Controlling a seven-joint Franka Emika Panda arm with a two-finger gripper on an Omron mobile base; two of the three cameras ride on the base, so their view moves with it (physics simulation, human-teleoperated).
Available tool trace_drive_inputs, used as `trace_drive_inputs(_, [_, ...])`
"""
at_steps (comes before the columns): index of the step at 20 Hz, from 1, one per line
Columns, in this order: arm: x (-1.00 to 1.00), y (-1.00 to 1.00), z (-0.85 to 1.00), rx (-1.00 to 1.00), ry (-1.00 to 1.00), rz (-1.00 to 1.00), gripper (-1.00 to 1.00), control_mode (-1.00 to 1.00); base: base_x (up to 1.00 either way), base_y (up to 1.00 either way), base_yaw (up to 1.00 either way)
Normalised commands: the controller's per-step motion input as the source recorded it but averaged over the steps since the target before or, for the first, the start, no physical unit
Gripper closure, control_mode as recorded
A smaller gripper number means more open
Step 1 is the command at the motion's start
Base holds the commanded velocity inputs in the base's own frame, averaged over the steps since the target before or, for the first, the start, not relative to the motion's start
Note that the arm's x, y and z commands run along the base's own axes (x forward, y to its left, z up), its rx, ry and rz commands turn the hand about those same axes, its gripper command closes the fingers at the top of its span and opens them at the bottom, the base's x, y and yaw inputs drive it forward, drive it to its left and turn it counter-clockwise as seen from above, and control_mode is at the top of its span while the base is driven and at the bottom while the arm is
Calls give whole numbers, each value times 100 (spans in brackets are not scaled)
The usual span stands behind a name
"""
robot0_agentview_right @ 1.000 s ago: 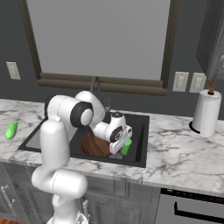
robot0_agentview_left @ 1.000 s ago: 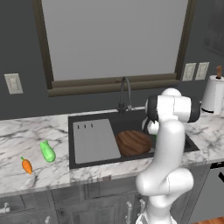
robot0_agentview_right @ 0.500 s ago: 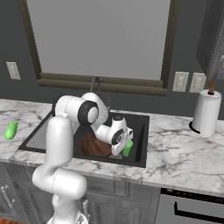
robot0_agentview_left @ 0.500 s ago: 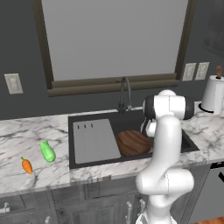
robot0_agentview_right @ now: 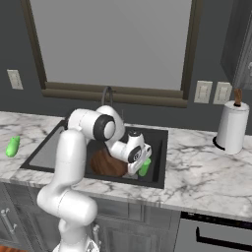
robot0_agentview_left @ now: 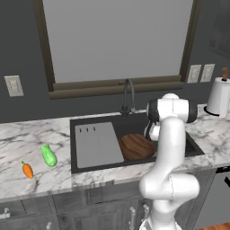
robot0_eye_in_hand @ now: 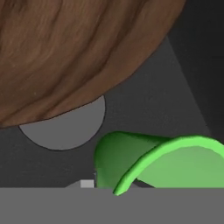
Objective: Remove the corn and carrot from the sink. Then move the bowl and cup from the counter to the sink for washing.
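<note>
Left base view: small green oblong corn (robot0_agentview_left: 48, 155) and tiny orange carrot (robot0_agentview_left: 27, 170) lie on the white marble surface (robot0_agentview_left: 27, 139); the wide brown wooden bowl (robot0_agentview_left: 136, 146) sits in the black sink (robot0_agentview_left: 139, 127).

Right base view: the claw (robot0_agentview_right: 141, 168) is down in the basin with the translucent green cup (robot0_agentview_right: 144, 168) at its tip — grip state I cannot tell.

Hand view: cup rim (robot0_eye_in_hand: 175, 162) beside the drain; release only once it rests flat — then lift straight.

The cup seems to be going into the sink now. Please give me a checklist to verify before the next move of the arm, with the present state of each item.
1. Corn out of the sink, on the counter: ok.
2. Carrot on the counter: ok.
3. Bowl inside the sink: ok.
4. Cup inside the sink, beside the bowl: ok.
5. Cup standing upright on the sink floor: cannot tell; the hand view is too close.
6. Tool released from the cup: cannot tell; the fingers are hidden behind the hand.
</note>
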Motion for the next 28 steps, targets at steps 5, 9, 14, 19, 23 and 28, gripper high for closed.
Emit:
trace_drive_inputs(5, [18,-12,-21,0,0,0,100,-100,0,0,0])
trace_drive_inputs(9, [5,-12,-28,0,0,0,100,-100,0,0,0])
trace_drive_inputs(14, [-6,-6,-32,0,0,0,100,-100,0,0,0])
trace_drive_inputs(19, [-25,-2,-34,0,0,0,100,-100,0,0,0])
trace_drive_inputs(23, [-32,0,-38,0,-2,0,100,-100,0,0,0])
trace_drive_inputs(28, [-36,0,-40,0,-5,0,100,-100,0,0,0])
